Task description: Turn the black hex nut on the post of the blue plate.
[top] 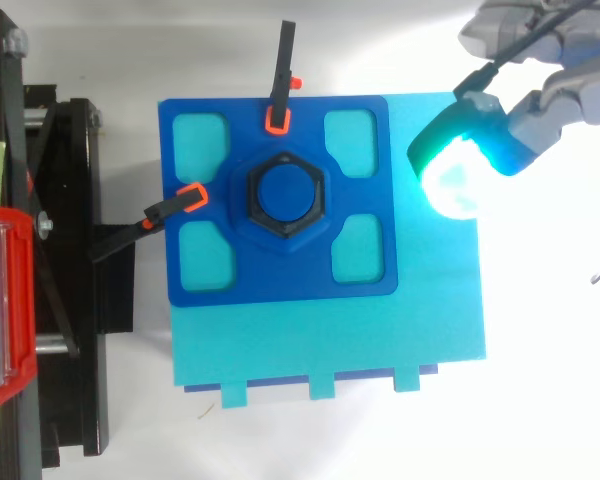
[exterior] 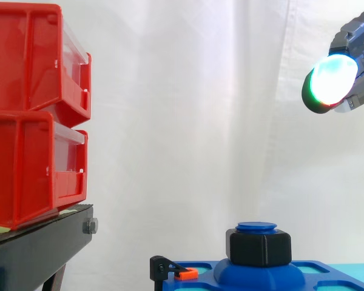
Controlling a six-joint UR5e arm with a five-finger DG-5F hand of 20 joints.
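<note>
Here the hand [exterior: 359,51] hovers relaxed and empty, well apart from the black hex nut [exterior: 260,247] on its post [exterior: 256,227].

A: Side view: the hand [exterior: 359,45] is cut off by the right edge, and glare washes out its detail.
B: Same view, the blue plate [exterior: 264,277] runs off the bottom edge. The post [exterior: 256,227] shank is hidden inside the black hex nut [exterior: 260,247].
A: The red bins [exterior: 21,60] are clipped at the left edge. Can't tell their contents.

The black hex nut [exterior: 259,247] sits level around the blue post [top: 285,190], whose round top rises above it, at the centre of the blue plate [top: 280,282].
</note>
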